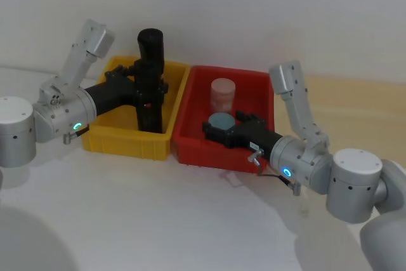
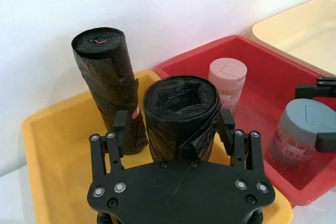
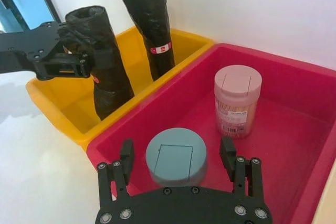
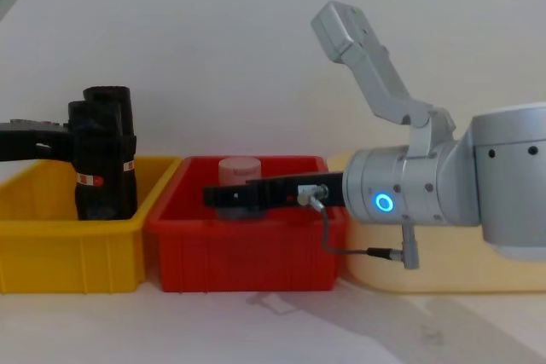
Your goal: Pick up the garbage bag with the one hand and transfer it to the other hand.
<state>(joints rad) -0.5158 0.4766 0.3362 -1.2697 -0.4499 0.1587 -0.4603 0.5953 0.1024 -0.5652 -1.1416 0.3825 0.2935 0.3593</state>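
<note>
**Left.** Left gripper (image 2: 174,123), on the arm with the green ring light (image 1: 77,126), open around the upper part of the garbage bag (image 2: 181,106), one finger to each side, not yet gripping it. Garbage bag upright inside the yellow bin (image 1: 127,144); lower end hidden behind the bin wall in the chest view. Just behind it, apart from the fingers, a second black roll (image 2: 105,77), also upright, with a white-and-red label band (image 3: 163,49).

**Centre.** Red bin (image 1: 196,152) right beside the yellow one. Inside, a grey-lidded jar (image 3: 176,167) and, farther back, a pink-lidded jar (image 3: 237,100).

**Right.** Right gripper (image 3: 177,153), on the arm with the blue ring light (image 4: 384,203), reaching level into the red bin. Fingers spread to either side of the grey-lidded jar with a gap on each side, holding nothing.

**Setting.** Both bins on a white table (image 1: 158,214) before a plain white wall (image 1: 254,11).

**Views compared.** Head view: the two rolls overlapped into one dark column. Right wrist view: the rolls clearly separate.
</note>
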